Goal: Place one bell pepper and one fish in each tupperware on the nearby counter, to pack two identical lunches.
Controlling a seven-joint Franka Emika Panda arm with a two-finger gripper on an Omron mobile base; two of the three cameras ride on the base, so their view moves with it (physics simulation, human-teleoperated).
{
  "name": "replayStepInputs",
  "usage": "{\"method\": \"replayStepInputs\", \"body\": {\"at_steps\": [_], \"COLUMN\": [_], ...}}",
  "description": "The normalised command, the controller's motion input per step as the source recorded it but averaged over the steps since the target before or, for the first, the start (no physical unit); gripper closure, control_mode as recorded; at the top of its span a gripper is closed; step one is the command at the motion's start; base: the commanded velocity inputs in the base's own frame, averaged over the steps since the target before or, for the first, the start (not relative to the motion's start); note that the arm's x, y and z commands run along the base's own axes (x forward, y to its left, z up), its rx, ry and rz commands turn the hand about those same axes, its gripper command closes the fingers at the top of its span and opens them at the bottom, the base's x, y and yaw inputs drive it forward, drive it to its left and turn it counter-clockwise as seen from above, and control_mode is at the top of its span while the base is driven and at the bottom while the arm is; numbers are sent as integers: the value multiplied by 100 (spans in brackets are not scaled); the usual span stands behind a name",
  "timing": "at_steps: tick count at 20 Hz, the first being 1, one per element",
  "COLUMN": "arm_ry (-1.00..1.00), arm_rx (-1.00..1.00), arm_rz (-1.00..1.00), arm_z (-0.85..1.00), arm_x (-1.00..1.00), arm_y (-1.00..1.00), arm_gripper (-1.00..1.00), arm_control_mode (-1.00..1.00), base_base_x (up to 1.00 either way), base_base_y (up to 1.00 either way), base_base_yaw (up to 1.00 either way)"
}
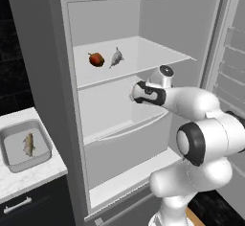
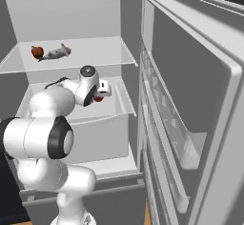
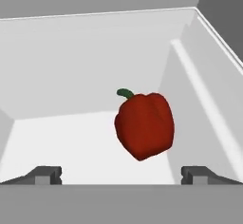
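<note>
A: Claw [image 3: 121,174] state?

B: Spread fully wide, nothing in it. In the hand view both finger tips [image 3: 47,174] sit far apart at the bottom, with a gap to the pepper.

A: Which pepper?

B: Red bell pepper [image 3: 144,126], green stem up and left, lying on the floor of a grey fridge drawer [image 3: 71,137]. It sits just ahead of the claw, roughly between the tip lines, a bit toward the right tip. No contact. Drawer side wall runs close on its right.

A: Arm pose?

B: Reaching into the open fridge [image 1: 62,100] at mid height, wrist [image 1: 150,93] pushed in over the drawer. In the right base view a speck of red shows beside the hand [image 2: 100,93], under the upper shelf.

A: Upper shelf?

B: Upper shelf [image 1: 143,60] holds a second bell pepper [image 1: 96,59] and a grey fish [image 1: 116,57] side by side, near each other; can't tell if they touch. Pepper is on the left, fish on the right, in both base views. They are further back and higher than the claw.

A: Worktop?

B: White marbled worktop [image 1: 28,177] left of the fridge in the left base view, dark cabinet with a silver handle below. One grey tupperware [image 1: 26,146] on it, with a fish [image 1: 28,144] lying inside. Well apart from the arm.

A: Fridge door?

B: Door [image 2: 190,100] swung open on the right, its inner shelves facing the arm.
</note>
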Motion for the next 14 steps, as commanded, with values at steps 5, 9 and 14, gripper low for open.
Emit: {"method": "replayStepInputs", "body": {"at_steps": [5,9,14], "arm_ry": [21,0,-1], "arm_rx": [0,0,0], "arm_rz": [0,0,0], "arm_z": [-8,-30,0], "arm_x": [59,37,26], "arm_y": [0,0,-6], "arm_gripper": [-100,-100,-100], "arm_control_mode": [-100,-100,-100], "base_base_x": [0,0,0], "base_base_y": [0,0,0], "base_base_yaw": [0,0,0]}}
